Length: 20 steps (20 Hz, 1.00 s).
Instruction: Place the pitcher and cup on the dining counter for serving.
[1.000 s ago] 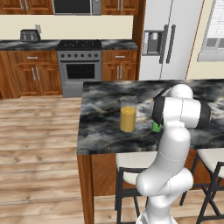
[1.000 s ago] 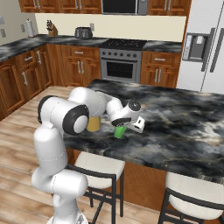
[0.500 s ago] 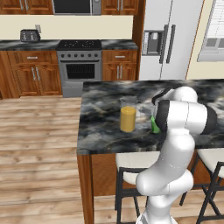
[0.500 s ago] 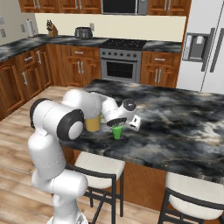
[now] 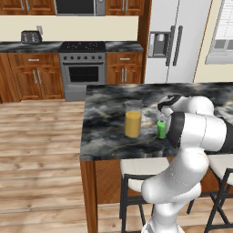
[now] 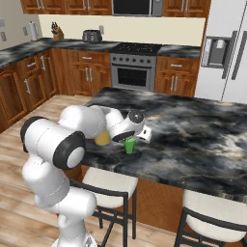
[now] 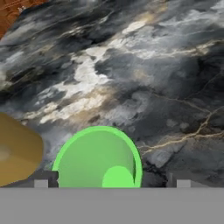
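On the dining counter [image 5: 109, 136], set cup [image 5: 161, 129] upright just right of pitcher [image 5: 133, 123] for serving; claw [image 7: 112, 181] spread apart, clear of the cup.

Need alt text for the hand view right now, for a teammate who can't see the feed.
Looking straight down into an empty green cup standing upright on the dark marbled dining counter, with the open gripper just above it, one fingertip on each side of the rim. Part of the yellow-orange pitcher shows at the left edge beside the cup.
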### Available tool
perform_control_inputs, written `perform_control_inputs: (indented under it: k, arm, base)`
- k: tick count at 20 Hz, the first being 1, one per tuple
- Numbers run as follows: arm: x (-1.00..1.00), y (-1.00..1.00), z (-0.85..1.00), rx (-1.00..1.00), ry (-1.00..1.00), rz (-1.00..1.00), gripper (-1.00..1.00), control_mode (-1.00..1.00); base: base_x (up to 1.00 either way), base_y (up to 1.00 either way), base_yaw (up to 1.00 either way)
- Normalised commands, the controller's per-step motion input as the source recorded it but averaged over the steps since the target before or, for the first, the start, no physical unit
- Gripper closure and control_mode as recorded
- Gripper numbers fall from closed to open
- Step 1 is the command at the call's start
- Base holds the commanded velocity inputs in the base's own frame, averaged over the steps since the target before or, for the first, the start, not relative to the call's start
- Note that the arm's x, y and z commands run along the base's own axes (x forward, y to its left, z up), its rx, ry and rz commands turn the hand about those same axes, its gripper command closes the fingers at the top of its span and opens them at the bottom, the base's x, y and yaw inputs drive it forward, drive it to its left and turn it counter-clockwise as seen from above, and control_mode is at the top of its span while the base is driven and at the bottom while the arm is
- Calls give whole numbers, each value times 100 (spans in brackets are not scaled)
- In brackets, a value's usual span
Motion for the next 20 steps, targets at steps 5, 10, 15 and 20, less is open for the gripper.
perform_control_inputs:
  k: [5, 10, 15, 20]
  arm:
    - [-51, 0, 69, 0, -7, 0, -100, -100]
    - [-63, 0, 82, -1, -14, 2, -100, -100]
    - [-68, 1, 92, -7, -14, 4, -100, -100]
    - [-69, 15, 99, -11, -14, 7, -100, -100]
  base:
    - [0, 0, 0]
    - [0, 0, 0]
    - [0, 0, 0]
    - [0, 0, 0]
